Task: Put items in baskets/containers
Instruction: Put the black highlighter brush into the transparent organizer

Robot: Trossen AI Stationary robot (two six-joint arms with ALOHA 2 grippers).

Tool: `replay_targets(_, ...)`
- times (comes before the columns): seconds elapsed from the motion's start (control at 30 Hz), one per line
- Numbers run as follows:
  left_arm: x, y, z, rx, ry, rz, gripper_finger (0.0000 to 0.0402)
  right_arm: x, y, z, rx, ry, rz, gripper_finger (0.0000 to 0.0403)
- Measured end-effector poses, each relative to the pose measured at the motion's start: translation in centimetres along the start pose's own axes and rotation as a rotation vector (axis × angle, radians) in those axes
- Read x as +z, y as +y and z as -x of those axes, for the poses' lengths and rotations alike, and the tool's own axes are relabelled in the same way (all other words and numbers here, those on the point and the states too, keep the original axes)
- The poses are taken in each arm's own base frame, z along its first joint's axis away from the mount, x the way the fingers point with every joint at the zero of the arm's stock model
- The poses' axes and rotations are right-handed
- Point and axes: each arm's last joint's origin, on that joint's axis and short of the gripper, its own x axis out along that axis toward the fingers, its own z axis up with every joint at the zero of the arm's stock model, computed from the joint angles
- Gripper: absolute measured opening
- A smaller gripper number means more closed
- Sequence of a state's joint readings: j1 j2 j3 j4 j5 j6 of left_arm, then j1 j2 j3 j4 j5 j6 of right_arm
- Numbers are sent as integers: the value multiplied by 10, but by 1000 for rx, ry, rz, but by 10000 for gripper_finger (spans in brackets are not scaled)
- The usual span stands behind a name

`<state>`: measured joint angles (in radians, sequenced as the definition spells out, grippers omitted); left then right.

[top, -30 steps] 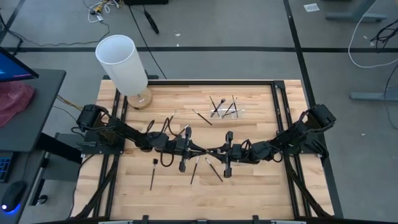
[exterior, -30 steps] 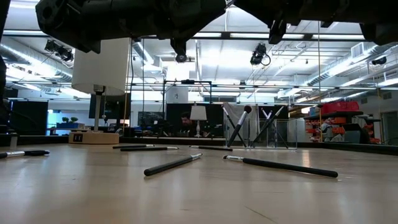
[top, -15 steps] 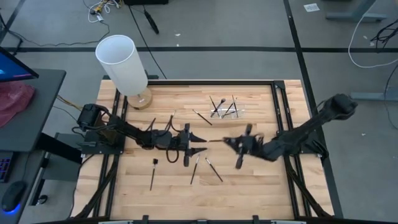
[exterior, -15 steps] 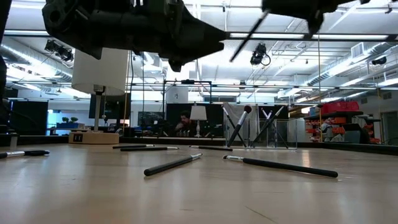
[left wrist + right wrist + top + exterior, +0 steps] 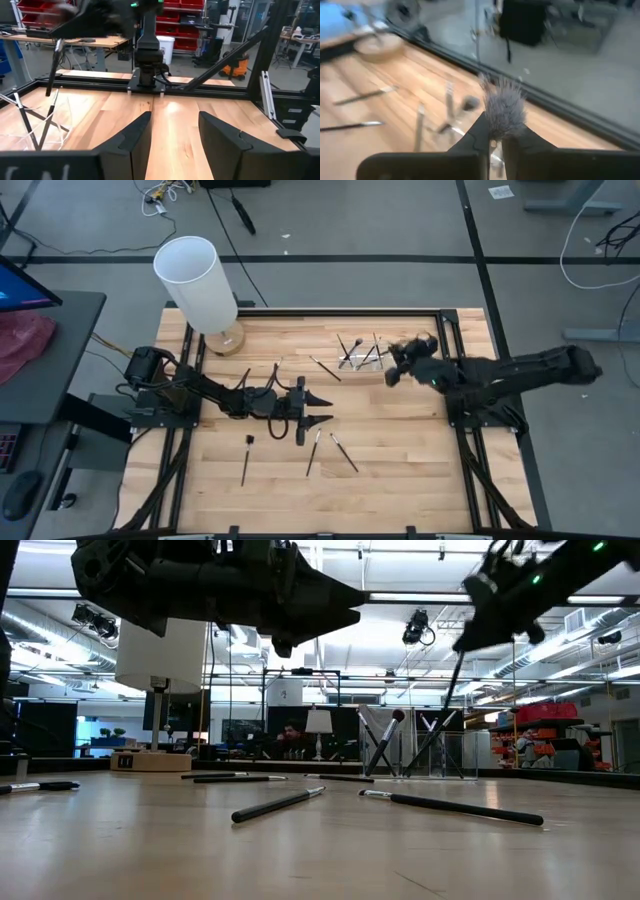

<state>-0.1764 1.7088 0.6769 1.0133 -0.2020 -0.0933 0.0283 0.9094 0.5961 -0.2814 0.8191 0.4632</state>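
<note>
My right gripper point(image 5: 393, 372) hovers over the table's far right part, shut on a makeup brush point(image 5: 452, 690), just right of the clear holder point(image 5: 362, 356). Several brushes stand slanting in that holder, their lower ends inside it. My left gripper point(image 5: 175, 135) stays above the table's middle, pointing level toward the right edge, open with nothing between its fingers. More brushes lie flat on the wood: one at the near left point(image 5: 245, 460), two near the middle point(image 5: 312, 452) point(image 5: 343, 452), and one by the holder point(image 5: 325, 367). My right gripper pinches the brush between its two fingers just below the fluffy grey bristle head point(image 5: 504, 107), which sticks out past the fingertips. The thin dark handle point(image 5: 450, 700) hangs below the fingers, slightly tilted, clear of the table.
A tall white cylinder point(image 5: 195, 280) on a round wooden base stands at the table's far left corner. Black frame rails point(image 5: 450, 350) run along the table's edges. Bare wood lies along the near right part point(image 5: 410, 470).
My left gripper has opened and let go of the brush that both grippers held at the table's middle. My right gripper, still shut on that brush, has drawn back toward the right edge and swung toward the far side beside the holder, turning the brush nearly upright.
</note>
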Motion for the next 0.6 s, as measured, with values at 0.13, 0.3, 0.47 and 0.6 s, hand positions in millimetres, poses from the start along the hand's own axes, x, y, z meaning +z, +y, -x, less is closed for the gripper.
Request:
replay_targets(0.13,0,0,0,0,0,0,166,1,-21,-23,-60,101,-14,18)
replay_targets(0.3,0,0,0,0,1,-1,165,-1,-35,-43,-11,217,-36,19)
replay_targets(0.47,0,0,0,1,2,-1,165,-10,-39,-59,40,338,-44,20)
replay_targets(0.6,0,0,0,1,1,-1,165,-17,-40,-69,32,402,-43,20)
